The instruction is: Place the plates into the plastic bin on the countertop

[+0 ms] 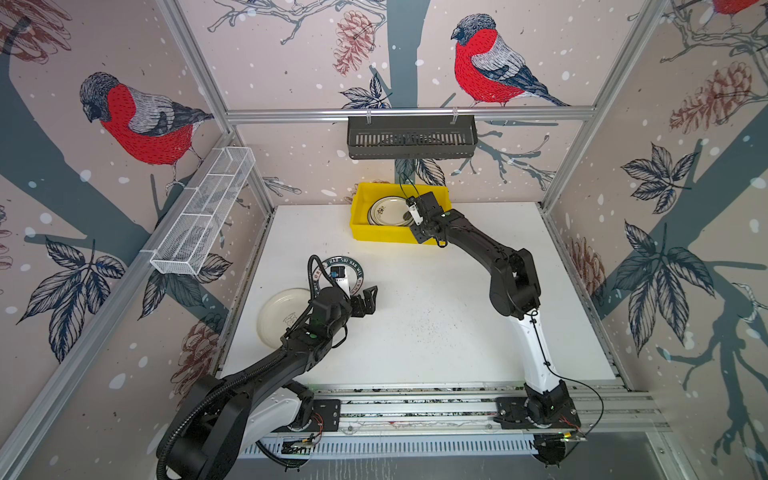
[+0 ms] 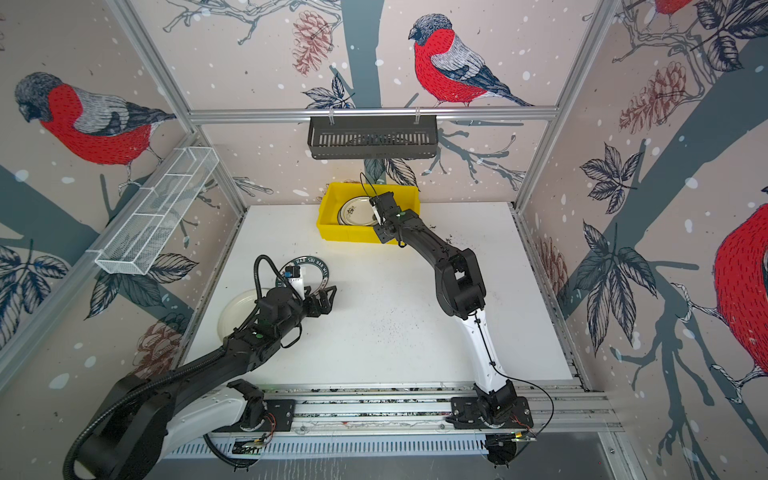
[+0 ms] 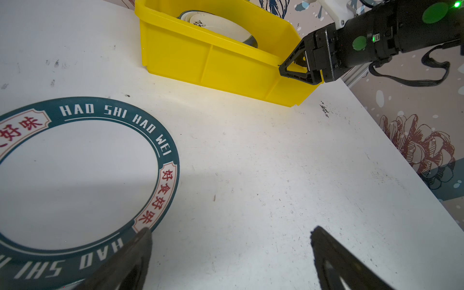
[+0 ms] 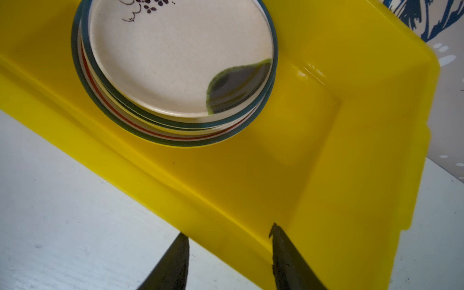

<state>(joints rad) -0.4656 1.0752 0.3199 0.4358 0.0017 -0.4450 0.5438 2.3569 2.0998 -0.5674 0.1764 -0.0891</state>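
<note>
Plates: a stack (image 4: 175, 62) sits inside the yellow plastic bin (image 4: 326, 150), in the bin's left part in both top views (image 1: 388, 212) (image 2: 353, 212). The top plate is cream with a dark floral motif. The teal rims and one red line of the plates under it show at the stack's edge. There is a dark, green-edged patch near the top plate's rim; can't tell what it is.

Two plates lie flat on the countertop (image 1: 436, 311), front-left and close together:
- The teal-rimmed plate lettered "HAO SHI HAO WEI" (image 3: 75, 180) (image 1: 353, 266).
- The plain cream plate (image 1: 282, 318) (image 2: 239, 309), partly under the left arm.

The bin stands at the back edge of the countertop, about mid-width, under the dark slotted wall basket (image 1: 411, 139).

Right gripper (image 4: 228, 232) (image 1: 419, 235) is at the bin's front-right corner. Jaws are partly apart with nothing clamped. In the right wrist view one finger is over the countertop and one over the bin, with the front rim running through the gap. Can't tell if either finger touches the rim.

Left gripper (image 3: 229, 232) (image 1: 368, 299) has its jaws spread wide and is empty. It is low over the countertop, just beside the teal-rimmed plate on its right. One fingertip overlaps the plate's rim in the left wrist view; contact unclear.

A white wire mesh tray (image 1: 203, 216) hangs on the left wall rail.
</note>
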